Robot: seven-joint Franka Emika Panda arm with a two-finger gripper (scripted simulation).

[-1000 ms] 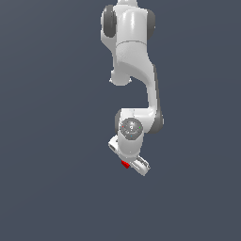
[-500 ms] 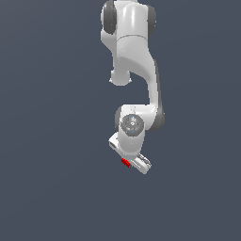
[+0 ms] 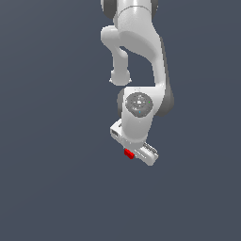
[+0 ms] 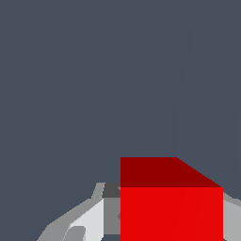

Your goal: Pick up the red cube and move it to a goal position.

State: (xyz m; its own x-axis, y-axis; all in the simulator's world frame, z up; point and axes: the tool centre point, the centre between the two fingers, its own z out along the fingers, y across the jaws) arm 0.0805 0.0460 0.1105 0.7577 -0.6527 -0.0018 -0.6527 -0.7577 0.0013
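The red cube (image 3: pixel 128 153) shows as a small red patch under the white hand of the arm in the exterior view. In the wrist view the red cube (image 4: pixel 171 202) is large and close, sitting between the grey fingers (image 4: pixel 89 219), one on each side of it. My gripper (image 3: pixel 131 154) is shut on the red cube. The hand hides most of the cube in the exterior view. No goal marker shows in either view.
The white arm (image 3: pixel 136 52) reaches down from the top of the exterior view. A plain dark grey surface (image 3: pixel 52 179) fills the rest of both views.
The arm and hand have clearly moved up and a little right in the exterior view over the last second, with the red cube still held under the hand.
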